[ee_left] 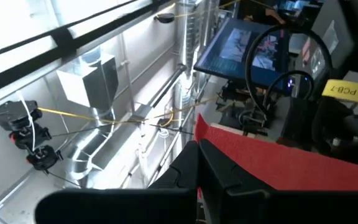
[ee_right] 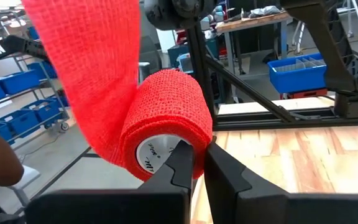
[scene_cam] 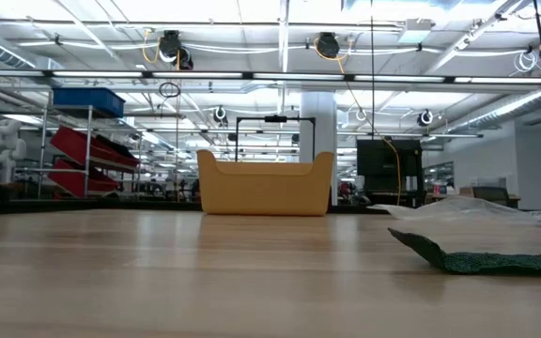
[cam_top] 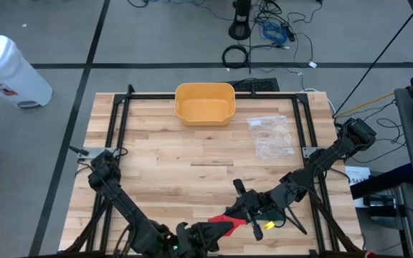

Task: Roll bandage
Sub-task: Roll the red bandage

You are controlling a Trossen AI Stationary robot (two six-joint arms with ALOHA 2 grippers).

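At the near edge of the table I have both arms working together. My right gripper (ee_right: 194,163) is clamped on the red bandage roll (ee_right: 166,121), fingers pinching its rim beside the white core, and the loose strip runs from the roll toward my left gripper (cam_top: 217,229), which is closed on the strip's free end (ee_left: 278,155) (the roll hangs well above the wood, as far as I can tell). Farther out lies a clear plastic bag (cam_top: 271,136), and beyond it, at the far edge, a yellow bin (cam_top: 205,104).
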